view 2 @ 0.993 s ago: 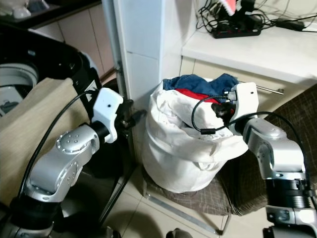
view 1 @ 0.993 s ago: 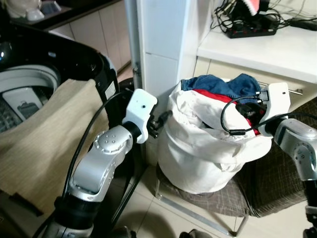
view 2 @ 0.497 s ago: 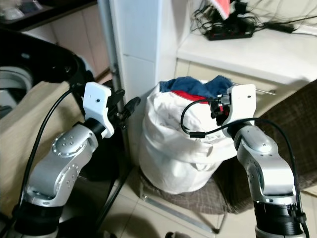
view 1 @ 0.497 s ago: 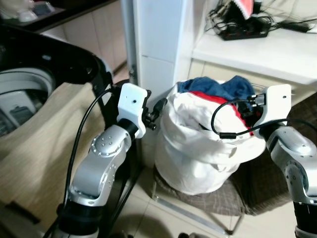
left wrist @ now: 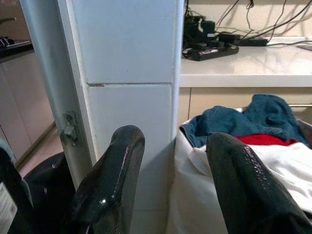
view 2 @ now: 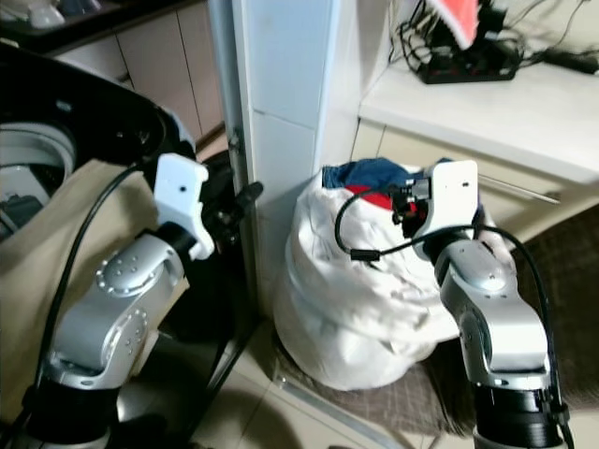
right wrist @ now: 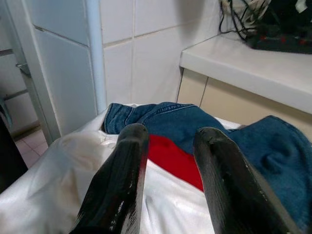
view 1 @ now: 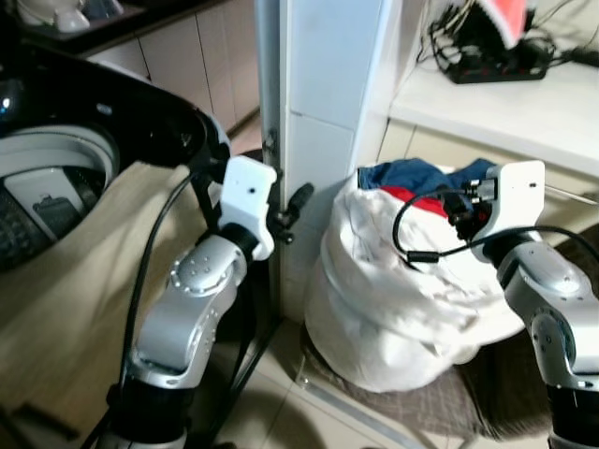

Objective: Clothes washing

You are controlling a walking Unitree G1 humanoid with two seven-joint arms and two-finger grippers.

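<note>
A white laundry bag (view 1: 402, 299) stands on a brown chair seat, stuffed with a blue denim garment (view 1: 421, 175), a red garment (right wrist: 168, 156) and white cloth. My right gripper (right wrist: 171, 134) hovers open just above the bag's mouth, over the red and blue clothes, holding nothing. Raised beside the white pillar (view 1: 328, 94), my left gripper (left wrist: 174, 139) is open and empty, just left of the bag. At far left the washing machine (view 1: 56, 159) is open at the top, and a beige cloth (view 1: 84, 281) hangs over its front.
A white counter (view 1: 505, 103) behind the bag carries a black power strip (view 1: 496, 61) and tangled cables. The machine's black lid (view 1: 122, 112) stands up behind my left arm. The brown chair (view 1: 412, 402) sits on a tiled floor (view 1: 281, 421).
The whole view has shifted, so the camera moved. My left gripper now sits a little higher, against the pillar and farther from the bag. My right gripper stays over the bag's mouth.
</note>
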